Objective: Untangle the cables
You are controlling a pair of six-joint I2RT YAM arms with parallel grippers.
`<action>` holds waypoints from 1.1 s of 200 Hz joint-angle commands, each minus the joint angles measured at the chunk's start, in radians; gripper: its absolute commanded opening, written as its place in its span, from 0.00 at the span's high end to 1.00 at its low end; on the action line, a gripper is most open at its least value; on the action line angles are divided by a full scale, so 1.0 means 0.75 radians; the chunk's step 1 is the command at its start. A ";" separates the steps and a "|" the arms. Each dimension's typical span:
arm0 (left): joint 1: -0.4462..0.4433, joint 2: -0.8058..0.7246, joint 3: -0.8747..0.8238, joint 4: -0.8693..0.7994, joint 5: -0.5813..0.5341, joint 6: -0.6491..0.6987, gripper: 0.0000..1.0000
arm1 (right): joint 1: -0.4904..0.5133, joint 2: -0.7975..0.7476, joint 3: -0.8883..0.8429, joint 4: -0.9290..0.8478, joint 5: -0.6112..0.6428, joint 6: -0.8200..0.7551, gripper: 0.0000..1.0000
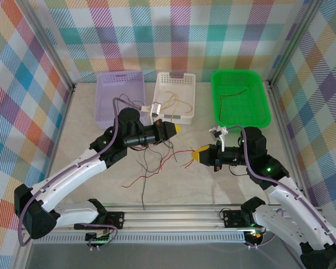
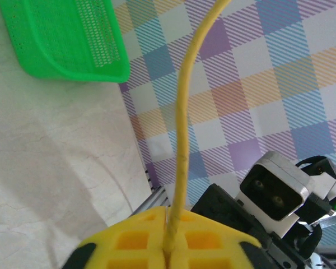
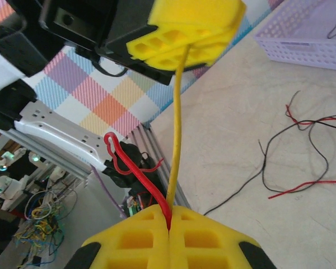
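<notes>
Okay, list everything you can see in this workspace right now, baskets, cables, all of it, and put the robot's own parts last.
purple basket: one, lilac, far left of the table
white basket: one, white, far middle
green basket: one, green, far right
basket cables: a few, orange-yellow, inside the white basket
single cable: one, dark, inside the green basket
loose cables: several, red and black, tangled on the table between the arms
yellow cable: one, yellow, stretched between both arms
red cable: one, red, beside the yellow cable
left fingers: one pair, yellow, shut on the yellow cable
right fingers: one pair, yellow, shut on the yellow and red cables
</notes>
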 commanded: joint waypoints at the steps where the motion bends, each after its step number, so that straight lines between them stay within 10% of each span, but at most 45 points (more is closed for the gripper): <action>1: -0.012 -0.007 0.051 -0.084 -0.034 0.062 1.00 | 0.006 -0.004 -0.008 -0.013 0.118 -0.042 1.00; 136: -0.015 0.485 0.236 -0.048 -0.248 0.172 1.00 | 0.004 0.298 -0.146 0.043 0.782 0.011 1.00; 186: -0.015 0.614 0.462 -0.154 -0.278 0.281 1.00 | 0.004 0.277 -0.153 0.021 0.793 0.014 0.55; 220: -0.015 0.707 0.656 -0.258 -0.265 0.355 1.00 | 0.004 0.175 -0.173 0.013 0.793 0.021 0.42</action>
